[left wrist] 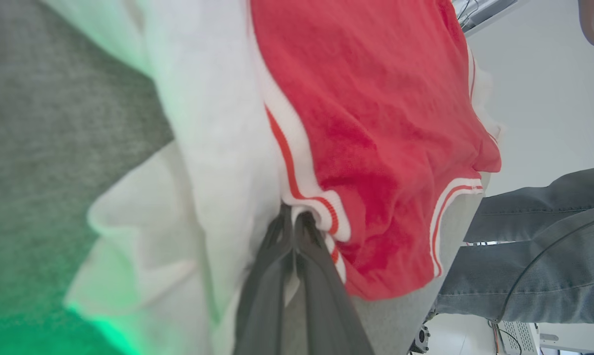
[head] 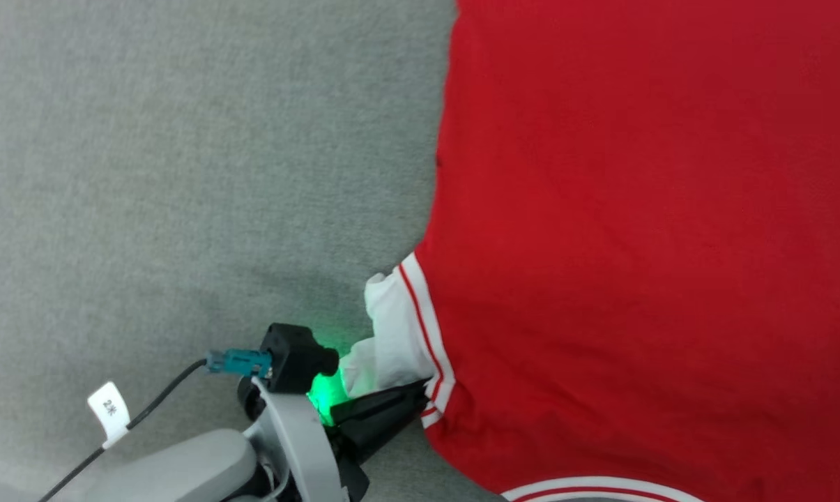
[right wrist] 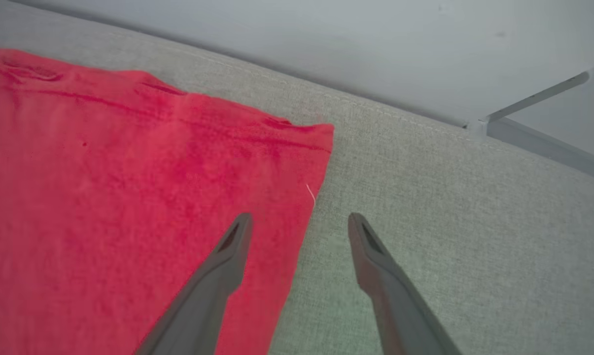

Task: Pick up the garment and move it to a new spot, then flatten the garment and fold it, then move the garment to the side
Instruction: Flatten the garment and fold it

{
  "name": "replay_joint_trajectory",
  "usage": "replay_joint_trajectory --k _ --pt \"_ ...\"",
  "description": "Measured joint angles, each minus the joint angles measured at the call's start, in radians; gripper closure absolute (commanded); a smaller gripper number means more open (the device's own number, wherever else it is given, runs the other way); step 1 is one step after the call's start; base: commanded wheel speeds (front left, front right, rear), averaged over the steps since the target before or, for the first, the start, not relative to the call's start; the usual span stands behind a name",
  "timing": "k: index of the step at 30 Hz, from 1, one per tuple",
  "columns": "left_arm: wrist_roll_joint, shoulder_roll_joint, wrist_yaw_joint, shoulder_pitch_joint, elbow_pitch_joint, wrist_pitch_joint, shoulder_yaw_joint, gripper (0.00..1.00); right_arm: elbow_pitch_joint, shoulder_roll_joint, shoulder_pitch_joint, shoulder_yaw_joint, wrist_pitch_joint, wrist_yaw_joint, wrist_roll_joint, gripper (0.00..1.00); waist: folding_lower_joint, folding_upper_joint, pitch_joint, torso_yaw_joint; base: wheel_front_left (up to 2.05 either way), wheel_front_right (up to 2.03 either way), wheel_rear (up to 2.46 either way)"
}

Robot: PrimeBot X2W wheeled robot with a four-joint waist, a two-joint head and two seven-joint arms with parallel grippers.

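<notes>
The red garment (head: 643,230) lies spread on the grey fabric surface, plain red side up, with a white sleeve (head: 392,335) bunched at its near-left edge. My left gripper (head: 425,390) is shut on the garment's striped trim where sleeve meets body; in the left wrist view its two dark fingers (left wrist: 269,276) press together at the red-and-white trim (left wrist: 311,202). In the right wrist view my right gripper (right wrist: 299,222) is open above the garment's side edge (right wrist: 311,197), one finger over red cloth (right wrist: 129,197), the other over bare surface.
Grey fabric surface (head: 182,174) extends left of the garment. A person's jeans-clad legs (left wrist: 533,256) stand past the surface's edge in the left wrist view. The surface's far edge (right wrist: 375,106) and a pale wall lie beyond the garment in the right wrist view.
</notes>
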Motion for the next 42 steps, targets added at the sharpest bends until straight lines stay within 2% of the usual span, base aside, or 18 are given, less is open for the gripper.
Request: replay_joint_trajectory --k 6,13,14,15,16,22,26,29,32,35,39,42 --pt "0.008 -0.022 -0.006 -0.016 -0.016 -0.006 0.004 1.00 0.150 0.003 -0.070 -0.064 -0.005 0.000 -0.123 0.00 0.0000 0.0000 0.051 0.051 0.00 0.00 0.00" --pt "0.005 -0.027 -0.007 -0.027 -0.025 -0.009 0.003 1.00 0.218 0.035 -0.113 -0.104 0.016 -0.001 -0.131 0.00 0.0000 0.0000 0.077 0.072 0.00 0.00 0.00" --pt "0.005 -0.026 -0.007 -0.027 -0.025 -0.010 0.003 1.00 0.221 0.039 -0.114 -0.102 0.017 -0.001 -0.131 0.69 0.0000 0.0000 0.076 0.070 0.00 0.00 0.00" --pt "0.003 -0.025 -0.007 -0.027 -0.024 -0.010 0.003 1.00 0.223 0.044 -0.114 -0.101 0.015 -0.001 -0.128 0.97 0.0000 0.0000 0.074 0.068 0.00 0.00 0.00" --pt "0.002 -0.025 -0.007 -0.027 -0.021 -0.010 0.002 1.00 0.226 0.048 -0.116 -0.102 0.009 -0.001 -0.126 1.00 0.0000 0.0000 0.071 0.065 0.00 0.00 0.00" --pt "-0.012 -0.028 -0.007 -0.021 -0.001 -0.034 -0.003 1.00 0.253 0.063 -0.092 -0.105 -0.027 0.000 -0.098 1.00 0.0000 0.0000 0.033 0.052 0.00 0.00 0.00" --pt "-0.041 -0.020 -0.002 -0.001 0.017 -0.053 -0.002 1.00 0.249 0.033 -0.033 -0.092 -0.027 0.000 -0.041 1.00 0.0000 0.0000 -0.011 0.040 0.00 0.00 0.00" --pt "-0.053 -0.011 0.001 0.020 0.026 -0.060 -0.002 1.00 0.200 -0.003 0.038 -0.049 -0.004 0.000 0.025 1.00 0.0000 0.0000 -0.050 0.027 0.00 0.00 0.00" --pt "-0.066 0.002 0.004 0.044 0.039 -0.073 -0.005 1.00 0.102 -0.055 0.140 0.001 0.037 0.000 0.135 1.00 0.0000 0.0000 -0.092 0.013 0.00 0.00 0.00" --pt "-0.082 0.021 0.006 0.070 0.050 -0.086 -0.008 1.00 -0.049 -0.129 0.282 0.038 0.089 0.000 0.248 1.00 0.0000 0.0000 -0.135 -0.004 0.00 0.00 0.00" --pt "-0.091 0.040 0.007 0.101 0.055 -0.100 -0.002 1.00 -0.249 -0.238 0.512 0.018 0.142 0.000 0.381 1.00 0.0000 0.0000 -0.188 -0.032 0.00 0.00 0.00" --pt "-0.097 0.056 0.007 0.124 0.056 -0.104 0.021 1.00 -0.387 -0.288 0.705 -0.028 0.163 0.000 0.452 1.00 0.0000 0.0000 -0.218 -0.059 0.00 0.00 0.00"
